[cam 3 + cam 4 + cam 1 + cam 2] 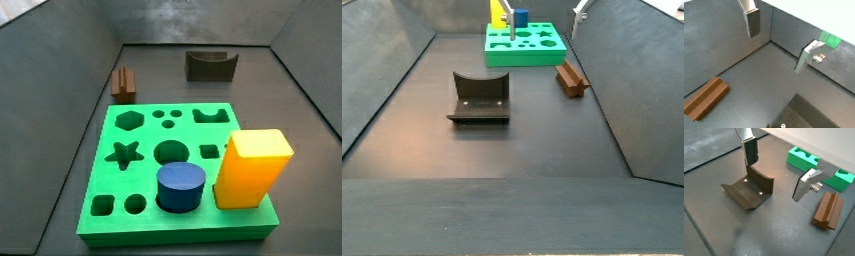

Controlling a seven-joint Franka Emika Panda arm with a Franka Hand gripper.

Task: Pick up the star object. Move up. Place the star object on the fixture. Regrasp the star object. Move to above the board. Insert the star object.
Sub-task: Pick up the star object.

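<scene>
I am looking down the dark floor (516, 140) in a side view, working left to right: the fixture (480, 98) is sitting upright on its base plate at left of centre, notch facing up, well apart from everything else. To its right the star object (572, 79) is lying flat on the floor, close along the right wall and just beside the near corner of the board (525, 47), not touching it as far as I can tell. The board is resting against the far end, carrying a yellow block (498, 14) and a blue cylinder (520, 18). In a wrist view my gripper (777, 170) is hanging high over the floor, between fixture (749, 190) and star object (829, 210), touching neither. My fingers (750, 152) are standing spread wide with nothing between the pads. The star object is lying beside the board's edge (804, 159) there. In a wrist view the gripper (781, 42) is showing the same wide gap, with the star object (704, 98) well off to one side. In a side view the star object (124, 84) is lying left of the fixture (210, 64), behind the board (134, 185).
</scene>
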